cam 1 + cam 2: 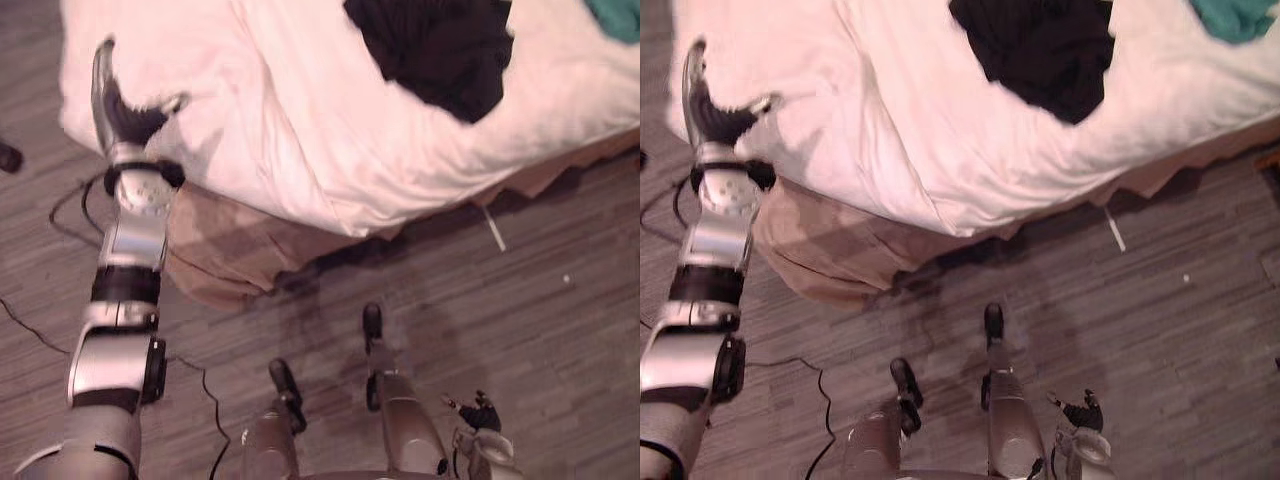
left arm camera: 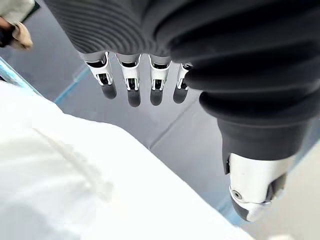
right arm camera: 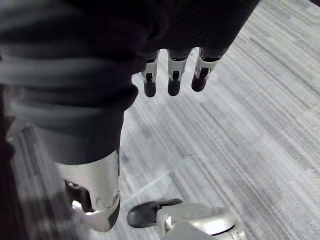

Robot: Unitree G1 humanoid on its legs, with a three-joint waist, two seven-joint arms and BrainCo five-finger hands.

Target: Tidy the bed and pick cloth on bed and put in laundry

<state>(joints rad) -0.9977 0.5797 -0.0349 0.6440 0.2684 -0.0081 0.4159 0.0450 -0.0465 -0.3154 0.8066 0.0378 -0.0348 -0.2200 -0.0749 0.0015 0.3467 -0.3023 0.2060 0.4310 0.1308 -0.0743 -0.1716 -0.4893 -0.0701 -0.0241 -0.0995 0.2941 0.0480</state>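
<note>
Starting on your left: your left hand [image 1: 118,108] is up at the near-left corner of the bed, over the edge of the white duvet [image 1: 300,140]. In its wrist view the fingers [image 2: 132,90] hang straight and loose with the thumb off to one side, so it's released and holding nothing. The duvet sits right underneath it, but you can't really tell whether the hand touches it.

Below that corner a tan bed skirt [image 1: 220,255] hangs down to the grey plank floor [image 1: 560,330].

Moving right, the black cloth [image 1: 440,50] you're after lies in a crumpled heap on top of the duvet, toward the near edge of the bed and well apart from your left hand. Neither hand has it.

Your right hand [image 1: 482,413] hangs low over the floor, well away from the bed. Its fingers [image 3: 172,82] are relaxed too, nothing in them.

A small white strip [image 1: 495,230] lies on the floor just beside the bed's edge, and a teal cloth [image 1: 615,15] sits on the bed to the right of the black cloth.
</note>
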